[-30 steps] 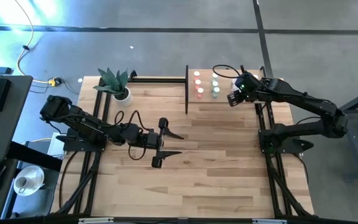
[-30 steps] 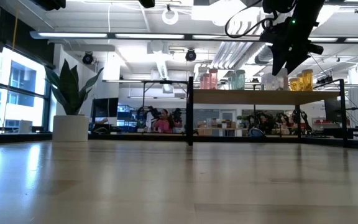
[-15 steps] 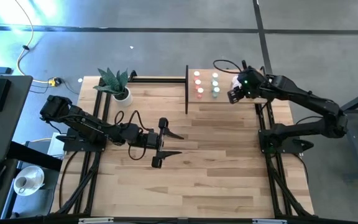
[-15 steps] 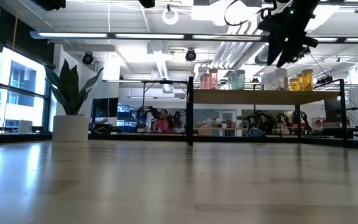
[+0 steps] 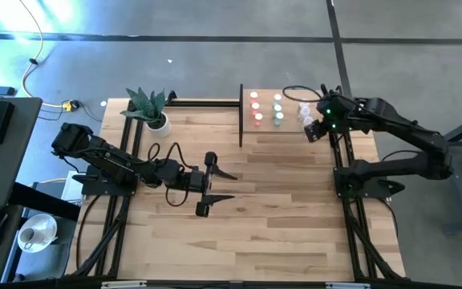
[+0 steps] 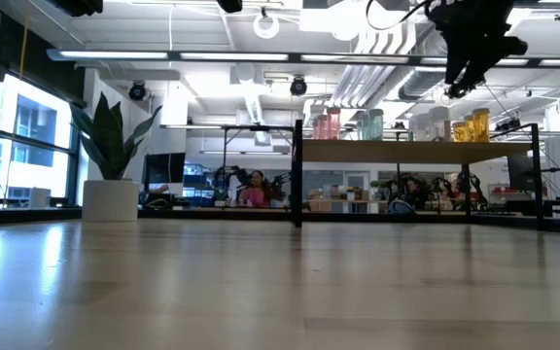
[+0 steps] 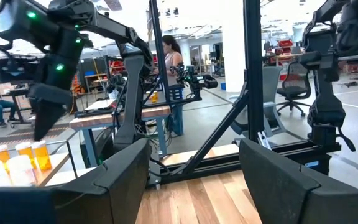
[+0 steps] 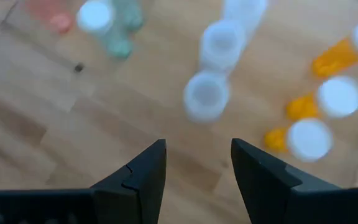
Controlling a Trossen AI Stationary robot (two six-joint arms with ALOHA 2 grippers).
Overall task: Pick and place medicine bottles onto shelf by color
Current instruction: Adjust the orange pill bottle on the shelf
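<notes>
our right gripper (image 8: 194, 163) hangs above the shelf (image 5: 289, 128) with its jaws apart and nothing between them; the gap looks down at bare board just short of the clear bottles (image 8: 207, 94). from the high view that gripper (image 5: 314, 131) sits over the shelf's right end, on the side away from its black upright.

working outward along the shelf: the clear bottles (image 5: 303, 111) stand nearest the gripper, in a short row. the orange bottles (image 8: 306, 138) stand beside them toward the shelf's outer end (three white caps show in the wrist view). on the other side come the green bottles (image 5: 278, 110), then the red bottles (image 5: 256, 109) closest to the upright. in the low view all four groups (image 6: 371, 124) stand upright on top of the board, sorted by colour; we see no bottle lying on the tabletop (image 5: 247, 209) away from the shelf.

as for handling, we judge these bottles light, stiff plastic, smooth-sided and easy to tip, since they are narrow and packed close to their neighbours. we would take one across the body just under the white cap, coming straight down so the fingers slip between neighbours without knocking them.

our left gripper (image 5: 212, 185) waits well away from the shelf, raised over the middle of the tabletop, jaws spread wide and empty.
</notes>
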